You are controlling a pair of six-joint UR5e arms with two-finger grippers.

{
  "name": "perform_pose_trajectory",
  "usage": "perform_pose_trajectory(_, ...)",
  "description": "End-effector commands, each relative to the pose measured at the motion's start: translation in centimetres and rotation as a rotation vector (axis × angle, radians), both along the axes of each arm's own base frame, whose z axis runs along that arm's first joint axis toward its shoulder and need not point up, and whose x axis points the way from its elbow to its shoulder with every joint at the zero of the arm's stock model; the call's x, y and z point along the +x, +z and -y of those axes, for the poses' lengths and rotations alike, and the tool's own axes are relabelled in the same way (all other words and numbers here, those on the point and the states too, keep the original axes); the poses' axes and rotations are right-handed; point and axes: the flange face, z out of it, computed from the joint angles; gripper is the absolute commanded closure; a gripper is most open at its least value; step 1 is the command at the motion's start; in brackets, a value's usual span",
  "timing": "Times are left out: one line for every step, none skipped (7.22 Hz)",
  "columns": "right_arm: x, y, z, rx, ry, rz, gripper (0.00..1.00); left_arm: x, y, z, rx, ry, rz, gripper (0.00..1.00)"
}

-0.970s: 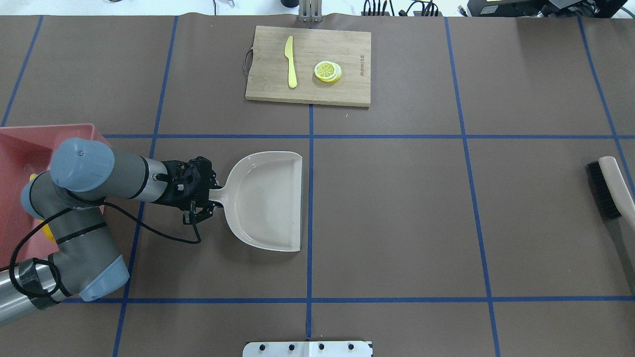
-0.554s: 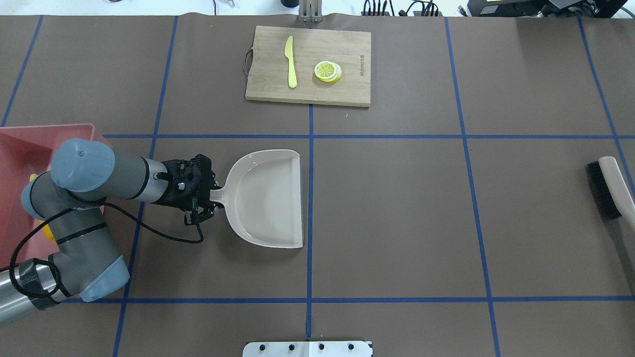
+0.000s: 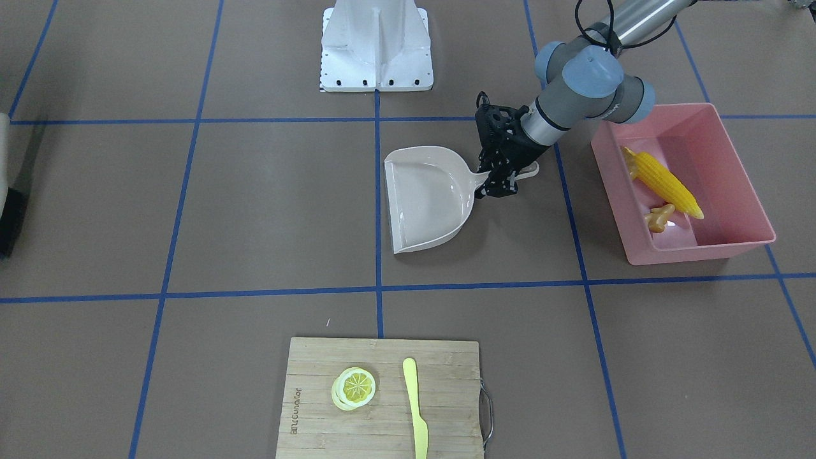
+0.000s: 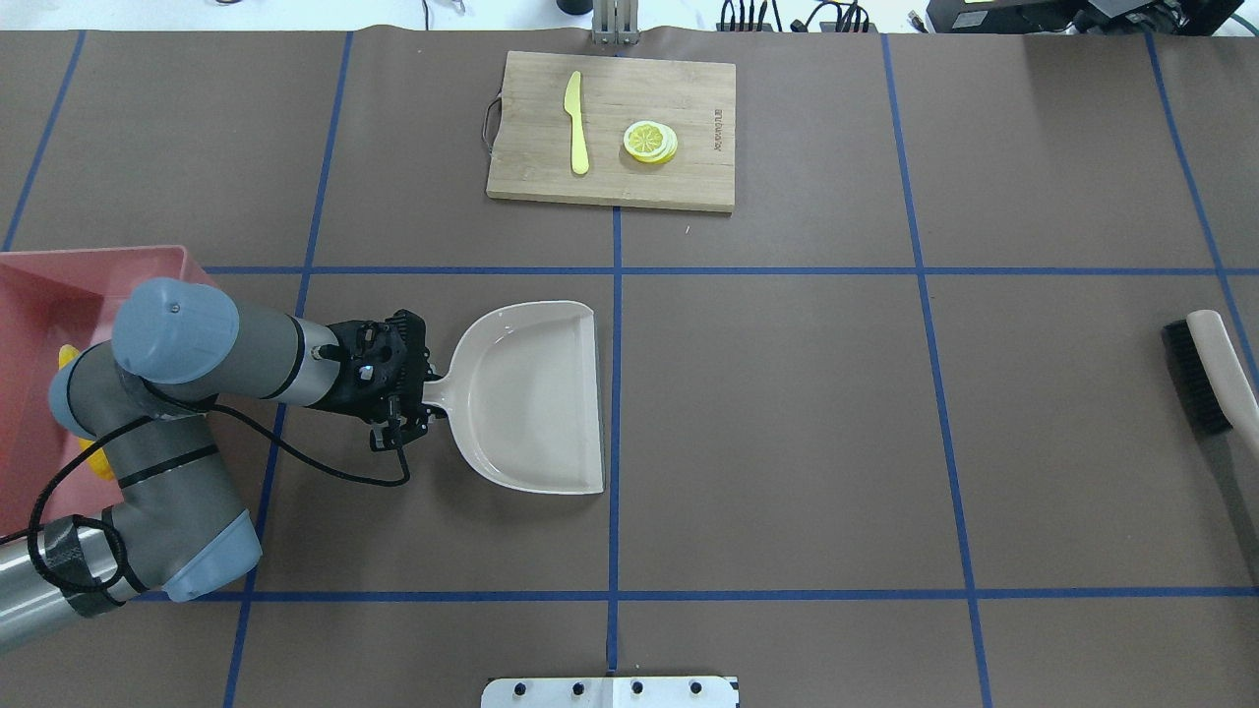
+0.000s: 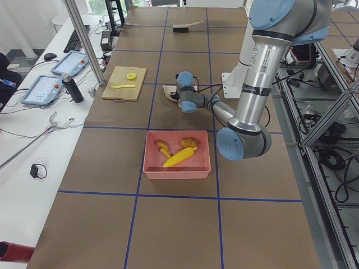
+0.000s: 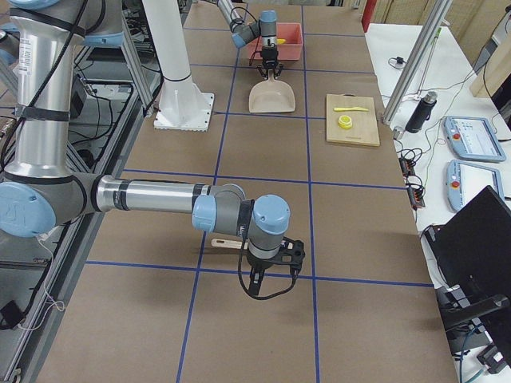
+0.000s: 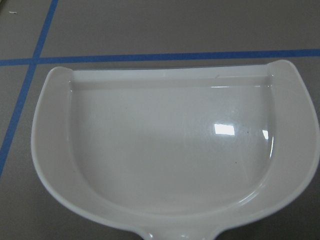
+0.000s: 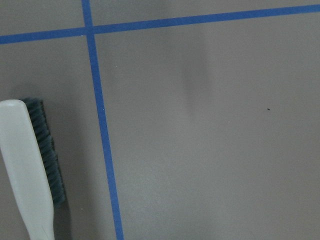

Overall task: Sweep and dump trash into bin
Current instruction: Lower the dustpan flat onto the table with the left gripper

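The pink bin (image 3: 701, 254) stands at the table's left end and holds the trash: a yellow corn cob (image 3: 666, 182), a tan ginger root (image 3: 658, 217) and a brown potato (image 5: 189, 142). My left gripper (image 4: 415, 397) is shut on the handle of the beige dustpan (image 4: 531, 393), which lies flat and empty on the table (image 7: 170, 150), right of the bin (image 4: 59, 275). My right gripper (image 6: 267, 286) hangs over the table's right end beside the brush (image 6: 227, 242); it is open.
A wooden cutting board (image 4: 689, 98) at the far middle carries a yellow knife (image 4: 576, 123) and a lemon slice (image 4: 650, 142). The brush (image 4: 1200, 379) lies at the right edge. The robot's white base plate (image 3: 376, 57) sits at the near middle.
The dustpan has turned slightly in the left gripper, its open edge swinging a little. The left arm's elbow has shifted a bit to the right.
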Motion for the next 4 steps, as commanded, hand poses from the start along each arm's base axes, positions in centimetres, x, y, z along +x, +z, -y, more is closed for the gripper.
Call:
perform_pose_trajectory(-0.01, -0.07, 0.04, 0.001, 0.0, 0.0, 0.0, 0.62, -0.42, 0.11, 0.008, 0.006, -0.002, 1.0)
perform_pose_trajectory(-0.01, -0.13, 0.12, 0.003, 0.0, 0.0, 0.0, 0.63, -0.42, 0.11, 0.009, 0.007, -0.002, 1.0)
perform_pose_trajectory(-0.01, -0.13, 0.12, 0.003, 0.0, 0.0, 0.0, 0.63, -0.42, 0.11, 0.009, 0.007, -0.002, 1.0)
perform_pose_trajectory(0.0, -0.05, 0.1, 0.004, -0.004, -0.001, 0.0, 0.65, -0.52, 0.13, 0.011, 0.007, -0.003, 1.0)
